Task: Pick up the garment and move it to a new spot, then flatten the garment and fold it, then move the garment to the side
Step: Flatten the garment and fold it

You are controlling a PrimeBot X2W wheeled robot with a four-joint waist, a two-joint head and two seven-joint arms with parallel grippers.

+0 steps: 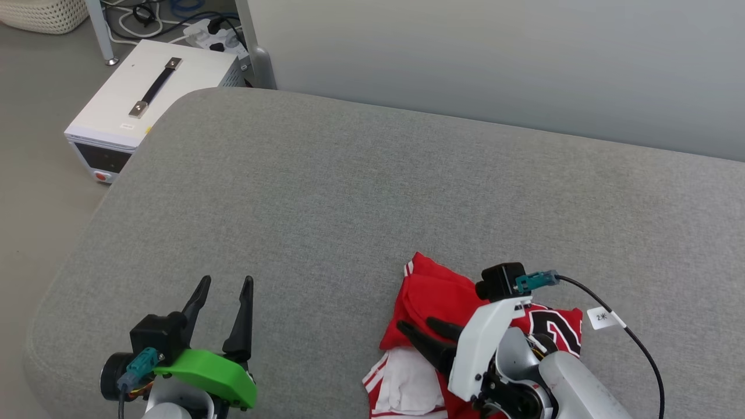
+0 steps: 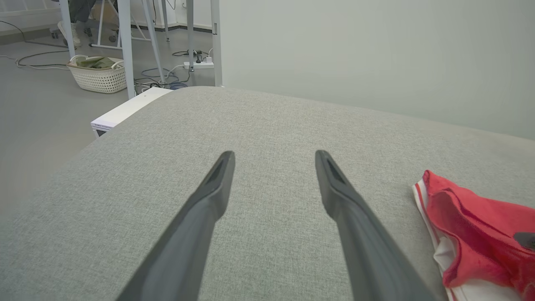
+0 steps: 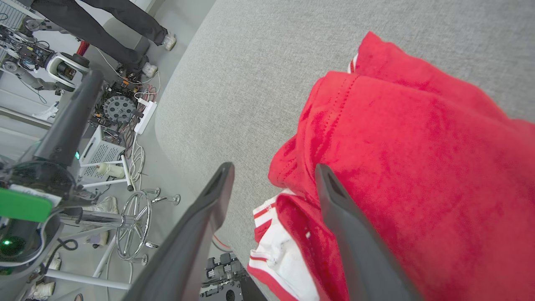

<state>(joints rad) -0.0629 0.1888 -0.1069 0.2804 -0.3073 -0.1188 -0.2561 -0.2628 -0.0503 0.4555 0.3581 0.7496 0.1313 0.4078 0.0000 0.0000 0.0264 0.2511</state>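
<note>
Garment (image 1: 433,294): red, bunched in folds, lying on the grey cushion (image 1: 349,192), robot's right side.
Right gripper (image 1: 417,323) over it, jaws spread, gripping nothing; left gripper (image 1: 227,283) well apart, jaws wide, empty.

garment (image 3: 418,167): red cloth, soft, matt, faint fuzzy nap. sleeve (image 3: 288,259): white cloth, smoother, striped trim.
counter (image 1: 349,192): grey woven cloth cover, matt, coarse grain.
left gripper (image 2: 274,154), right gripper (image 3: 274,166): fingers (image 3: 355,242) dark, matt, smooth, plastic-looking.
guard (image 1: 212,375) on left wrist: green plastic, slight sheen.
right wrist shell (image 1: 483,343): white smooth plastic.
box (image 1: 186,73) on floor: white matt casing; handle (image 1: 156,87) black; end plates (image 1: 173,63) shiny metal.
</note>
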